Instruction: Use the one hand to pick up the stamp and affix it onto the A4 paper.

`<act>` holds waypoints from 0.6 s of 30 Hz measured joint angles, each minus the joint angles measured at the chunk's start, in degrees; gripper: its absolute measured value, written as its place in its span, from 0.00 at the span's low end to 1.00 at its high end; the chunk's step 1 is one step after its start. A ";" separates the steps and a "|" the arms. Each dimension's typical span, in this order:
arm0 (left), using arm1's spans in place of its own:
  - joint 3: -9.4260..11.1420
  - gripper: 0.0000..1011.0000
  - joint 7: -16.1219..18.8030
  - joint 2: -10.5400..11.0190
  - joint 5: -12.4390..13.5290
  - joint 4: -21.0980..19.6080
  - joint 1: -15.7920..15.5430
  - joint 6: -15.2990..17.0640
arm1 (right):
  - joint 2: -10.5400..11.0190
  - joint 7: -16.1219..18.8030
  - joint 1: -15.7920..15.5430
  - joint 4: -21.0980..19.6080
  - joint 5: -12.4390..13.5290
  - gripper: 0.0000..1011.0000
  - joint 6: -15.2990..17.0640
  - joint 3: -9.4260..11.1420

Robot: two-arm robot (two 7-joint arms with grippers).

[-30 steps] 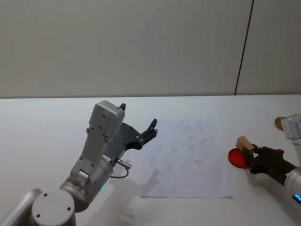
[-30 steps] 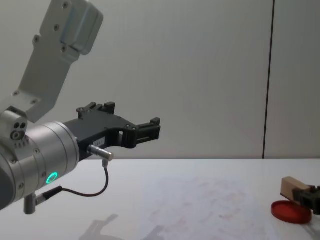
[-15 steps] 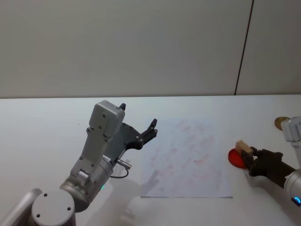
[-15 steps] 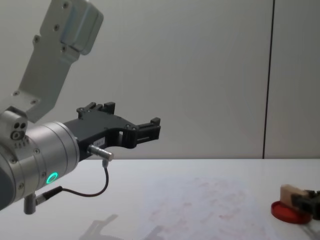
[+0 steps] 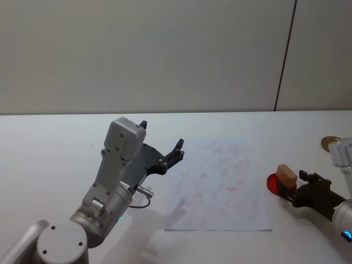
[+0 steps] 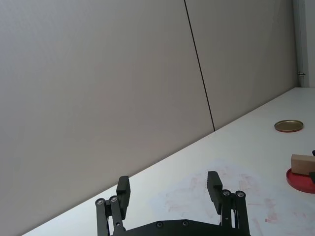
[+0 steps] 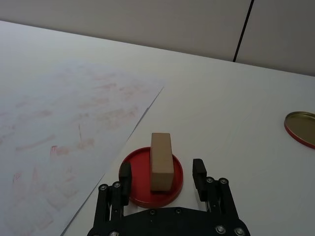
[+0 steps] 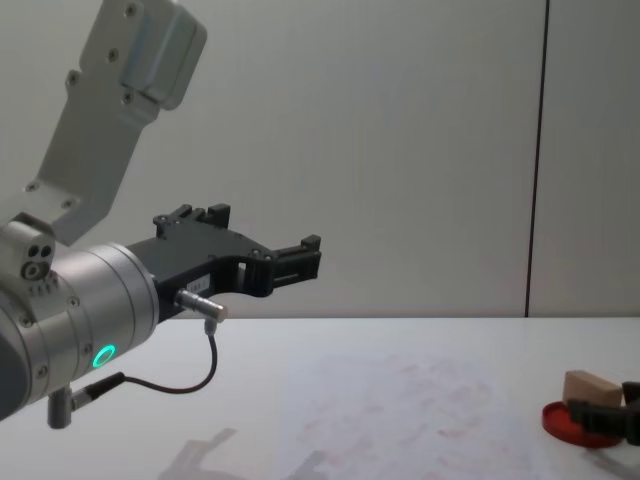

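Note:
The stamp (image 7: 161,160), a small tan wooden block, rests on a flat red disc (image 7: 138,189) just off the right edge of the A4 paper (image 5: 220,187). My right gripper (image 7: 162,172) is open, its fingers on either side of the block's near end with a gap on each side. In the head view the stamp (image 5: 286,175) and right gripper (image 5: 291,185) are at the right. The chest view shows the stamp (image 8: 588,385) low on the right. My left gripper (image 5: 162,136) hangs open and empty in the air, left of the paper.
A gold round lid (image 5: 329,143) lies on the white table behind the right arm. The red disc (image 5: 273,183) is just off the paper's right edge. The sheet bears faint pink-red smudges. A wall stands behind the table.
The right gripper lowered the stamp onto the red disc, opened and let it go. The left arm has not moved.

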 joint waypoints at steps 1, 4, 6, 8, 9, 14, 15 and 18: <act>0.00 0.98 0.00 0.00 0.00 0.00 0.00 0.00 | 0.01 -0.02 -0.02 -0.05 0.07 0.73 -0.06 0.03; 0.00 0.98 0.00 0.00 0.00 0.00 0.00 0.00 | 0.08 -0.16 -0.16 -0.44 0.43 0.80 -0.54 0.14; 0.00 0.98 0.00 0.00 0.00 0.00 0.00 0.00 | 0.12 -0.27 -0.32 -0.82 0.69 0.88 -0.94 0.19; 0.00 0.98 0.00 0.00 0.00 0.00 0.00 0.00 | 0.25 -0.48 -0.60 -1.47 1.15 0.91 -1.61 0.32; 0.00 0.98 0.00 0.00 0.00 0.00 0.00 0.00 | 0.30 -0.54 -0.72 -1.86 1.28 0.93 -1.81 0.40; 0.00 0.98 0.00 0.00 0.00 0.00 0.00 0.00 | 0.71 -1.38 -1.73 -4.50 2.34 0.99 -3.47 0.82; 0.00 0.98 0.00 0.00 0.00 0.00 0.00 0.00 | 0.84 -1.68 -2.07 -5.30 2.65 0.99 -3.80 0.93; 0.00 0.98 0.00 0.00 0.00 0.00 0.00 0.00 | 1.02 -2.15 -2.56 -6.52 3.12 0.99 -4.29 1.10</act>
